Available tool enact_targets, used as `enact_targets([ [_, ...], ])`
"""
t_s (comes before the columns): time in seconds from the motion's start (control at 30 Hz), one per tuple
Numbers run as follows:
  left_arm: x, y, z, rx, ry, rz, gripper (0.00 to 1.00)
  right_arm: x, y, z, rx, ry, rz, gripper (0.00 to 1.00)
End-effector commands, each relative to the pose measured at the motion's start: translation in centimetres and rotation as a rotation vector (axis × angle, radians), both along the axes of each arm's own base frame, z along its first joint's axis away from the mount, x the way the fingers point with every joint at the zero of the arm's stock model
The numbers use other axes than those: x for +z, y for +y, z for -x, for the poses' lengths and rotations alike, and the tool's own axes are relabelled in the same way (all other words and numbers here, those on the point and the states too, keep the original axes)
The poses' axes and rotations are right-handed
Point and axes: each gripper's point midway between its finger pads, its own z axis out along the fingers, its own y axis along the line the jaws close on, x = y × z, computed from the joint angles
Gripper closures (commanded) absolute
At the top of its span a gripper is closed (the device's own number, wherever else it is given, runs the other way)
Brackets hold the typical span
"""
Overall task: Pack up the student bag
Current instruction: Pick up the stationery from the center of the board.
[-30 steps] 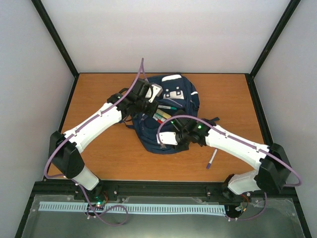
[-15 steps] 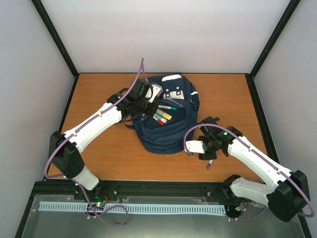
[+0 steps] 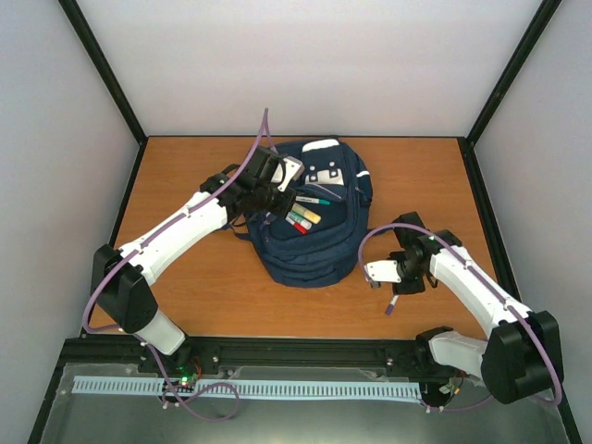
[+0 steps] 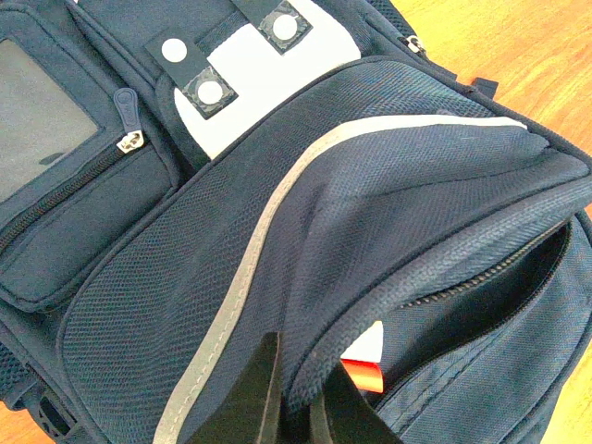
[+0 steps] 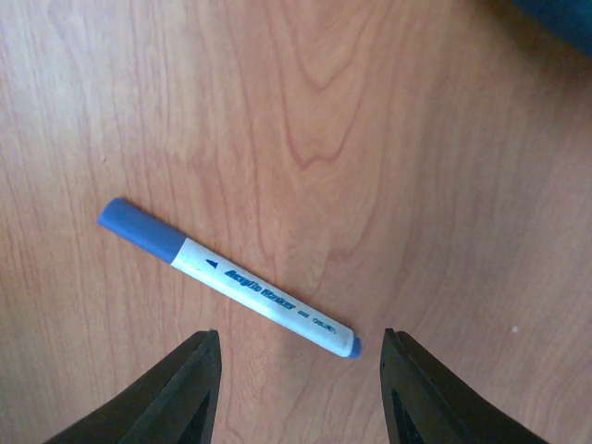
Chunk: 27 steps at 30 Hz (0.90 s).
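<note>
The student bag (image 3: 319, 236) lies flat mid-table, navy with white patches and a grey stripe (image 4: 277, 231). My left gripper (image 3: 282, 191) (image 4: 298, 370) is shut on the rim of its front pocket and holds the pocket open. Several markers (image 3: 302, 218) lie in that opening, and a red-and-white tip (image 4: 365, 365) shows inside it. To the right of the bag, a white marker with a blue cap (image 3: 393, 302) (image 5: 227, 277) lies on the wood. My right gripper (image 3: 404, 283) (image 5: 298, 344) hangs open just above the marker. Its fingers are on either side of the capless end and touch nothing.
The wooden table (image 3: 185, 176) is ringed by a black frame, with white walls behind and at the sides. The bag's dark corner (image 5: 555, 18) shows at the top right of the right wrist view.
My right arm has pulled back from the bag, swung right and come down over the loose marker. Its jaws opened wider. The left gripper and the bag have not moved.
</note>
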Motion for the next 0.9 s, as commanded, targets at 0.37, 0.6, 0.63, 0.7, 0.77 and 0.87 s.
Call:
enact_targets([
  [0.37,3.3,-0.4,-0.4,0.008,-0.057,0.082,0.98,-6.1,-2.5,0.3,0.133,0.026,0.155,0.50],
  [0.6,3.2,-0.5,-0.5,0.009,-0.055,0.080,0.98,-7.1,-2.4,0.5,0.112,0.063,0.151,0.58],
  [0.63,3.2,-0.5,-0.5,0.008,-0.055,0.080,0.98,-7.1,-2.4,0.5,0.108,0.063,0.149,0.59],
  [0.7,3.2,-0.5,-0.5,0.008,-0.055,0.080,0.98,-7.2,-2.3,0.5,0.098,0.067,0.146,0.62],
  [0.77,3.2,-0.5,-0.5,0.008,-0.054,0.079,0.98,-7.3,-2.2,0.5,0.094,0.071,0.141,0.66],
  [0.87,3.1,-0.6,-0.5,0.006,-0.052,0.081,0.98,-7.3,-2.1,0.6,0.089,0.077,0.134,0.70],
])
